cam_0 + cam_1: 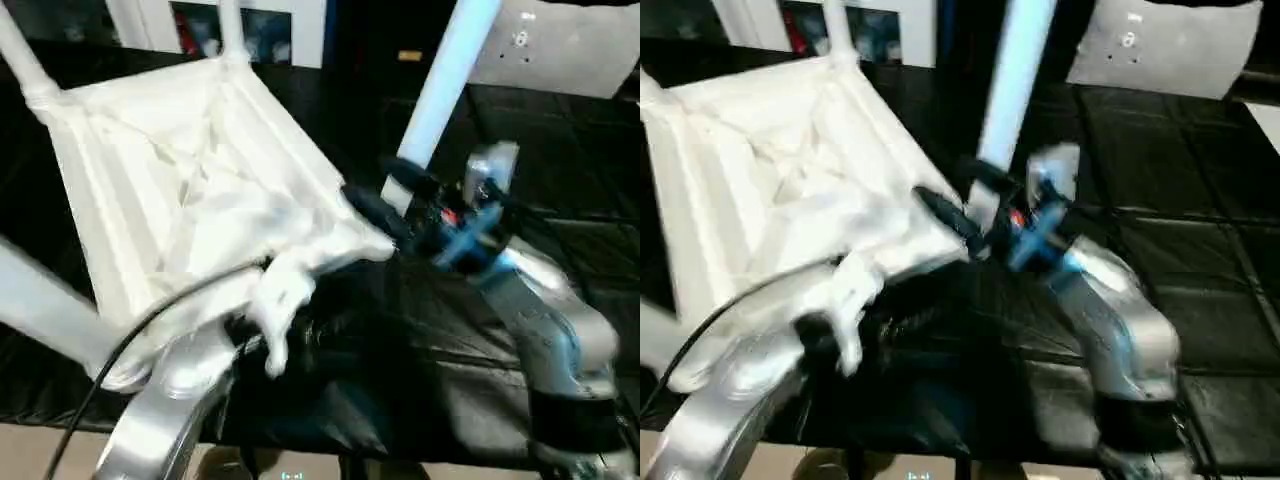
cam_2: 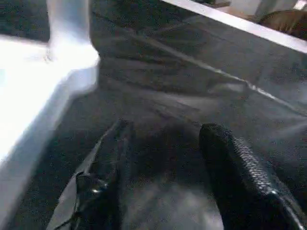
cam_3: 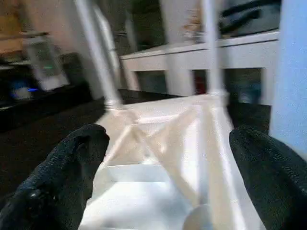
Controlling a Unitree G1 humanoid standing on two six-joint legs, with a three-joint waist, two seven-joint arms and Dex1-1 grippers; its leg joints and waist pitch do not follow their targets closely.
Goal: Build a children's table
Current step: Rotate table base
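Tabletop (image 1: 190,190): white plastic, smooth, slight sheen; underside moulded in ribs. Legs (image 1: 450,70): same white plastic, smooth, faintly glossy. Work surface (image 1: 1160,200): black sheet material, matt to low sheen, creased, divided by seams into panels. Forearms (image 1: 560,330): silver metal-look casing, smooth and glossy, with black bands. Left gripper (image 2: 168,177) fingers (image 2: 240,177): black, rubber-like, pad face finely textured. Right gripper (image 3: 168,191) fingers (image 3: 62,187): black, matt, coarse grain. Cable (image 1: 140,330): black, smooth sheath.

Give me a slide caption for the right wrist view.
Open right gripper facing the upturned tabletop, legs standing up.
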